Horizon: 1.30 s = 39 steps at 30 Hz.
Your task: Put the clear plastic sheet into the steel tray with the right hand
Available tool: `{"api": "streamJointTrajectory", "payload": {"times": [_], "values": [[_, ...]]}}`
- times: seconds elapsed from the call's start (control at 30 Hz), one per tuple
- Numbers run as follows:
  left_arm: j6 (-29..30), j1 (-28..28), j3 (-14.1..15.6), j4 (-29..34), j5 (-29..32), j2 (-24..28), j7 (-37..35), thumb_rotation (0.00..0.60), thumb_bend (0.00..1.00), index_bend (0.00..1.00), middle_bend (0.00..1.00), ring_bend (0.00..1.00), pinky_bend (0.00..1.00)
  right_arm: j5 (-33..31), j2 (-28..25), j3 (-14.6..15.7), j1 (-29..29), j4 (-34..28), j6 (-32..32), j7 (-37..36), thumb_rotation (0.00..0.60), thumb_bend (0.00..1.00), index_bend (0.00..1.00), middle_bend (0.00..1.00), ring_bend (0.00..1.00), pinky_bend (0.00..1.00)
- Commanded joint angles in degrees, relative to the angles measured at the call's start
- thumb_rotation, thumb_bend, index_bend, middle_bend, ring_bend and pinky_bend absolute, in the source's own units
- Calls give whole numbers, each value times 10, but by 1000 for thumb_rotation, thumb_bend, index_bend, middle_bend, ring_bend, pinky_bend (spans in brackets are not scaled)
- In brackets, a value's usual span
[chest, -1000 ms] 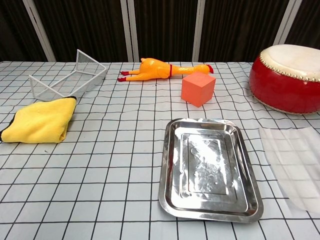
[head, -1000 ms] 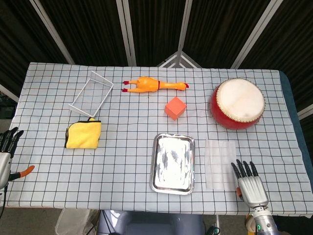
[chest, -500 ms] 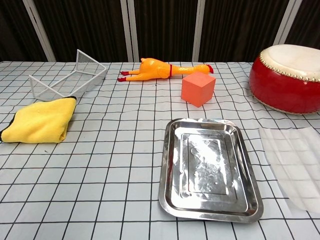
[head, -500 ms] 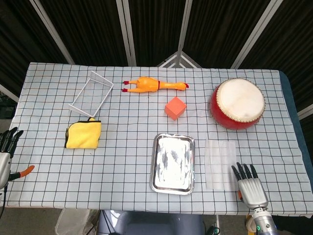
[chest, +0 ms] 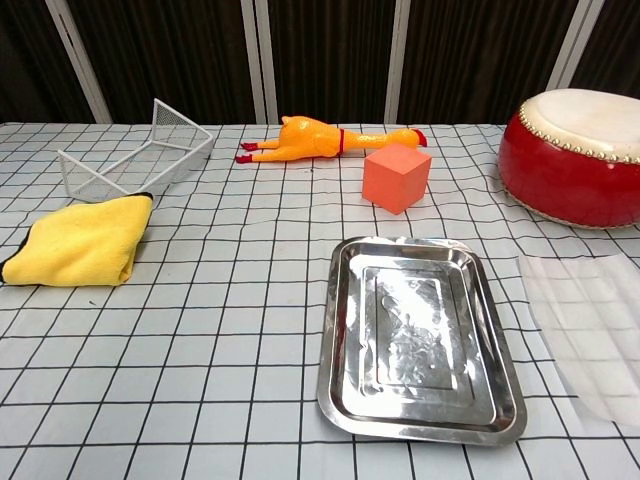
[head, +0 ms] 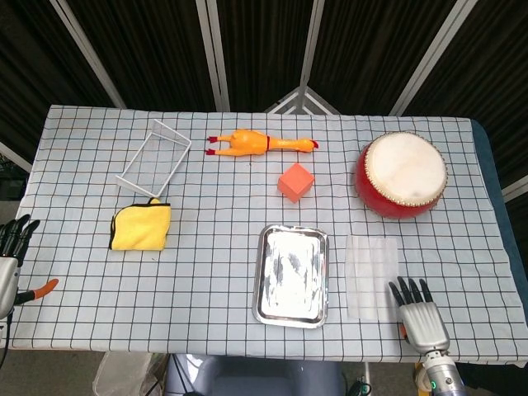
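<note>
Fingers (head: 410, 290) of the right hand (head: 419, 315) lie straight and slightly spread at the near edge of the table (head: 206, 297), palm down, holding nothing; their tips sit just beside the near right corner of the clear plastic sheet (head: 371, 275), and the head view does not settle whether they touch it. At the left edge of the table the left hand (head: 10, 252) is held in the air, fingers extended and apart, empty.

Flat on the checked cloth, the clear plastic sheet lies just right of the steel tray (head: 291, 275), a narrow strip of cloth between them. In the chest view the sheet (chest: 592, 330) runs off the right border while the tray (chest: 418, 336) sits near the middle, shiny and bearing nothing.

Further back on the left, a folded yellow cloth (head: 141, 226) rests beside the near end of a white wire basket (head: 154, 157). Beyond the tray stands an orange cube (head: 296, 182), and to the right of that a red drum (head: 401, 174) with a pale skin. Farthest of all, a yellow rubber chicken (head: 261, 143) lies on its side between the basket and the drum.
</note>
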<state>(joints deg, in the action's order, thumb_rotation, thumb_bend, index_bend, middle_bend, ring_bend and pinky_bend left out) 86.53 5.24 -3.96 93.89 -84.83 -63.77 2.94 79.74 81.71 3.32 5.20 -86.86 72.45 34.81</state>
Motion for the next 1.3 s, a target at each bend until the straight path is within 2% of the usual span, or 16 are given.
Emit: {"api": "streamJointTrajectory", "payload": {"times": [0.03, 0.97, 1.3], "values": [[0, 0, 0, 0, 0, 0, 0, 600, 0, 0, 0, 0, 0, -2, 1, -1, 1, 1, -2, 0, 600, 408, 0, 0, 0, 0], [-1, 0, 1, 2, 1, 1, -2, 600, 0, 0, 0, 0, 0, -16, 12, -3, 7, 15, -7, 1, 600, 408, 0, 0, 0, 0], [1, -1, 3, 2, -4, 0, -3, 600, 0, 0, 0, 0, 0, 5, 5, -3, 5, 2, 13, -16, 600, 412, 0, 0, 0, 0]]}}
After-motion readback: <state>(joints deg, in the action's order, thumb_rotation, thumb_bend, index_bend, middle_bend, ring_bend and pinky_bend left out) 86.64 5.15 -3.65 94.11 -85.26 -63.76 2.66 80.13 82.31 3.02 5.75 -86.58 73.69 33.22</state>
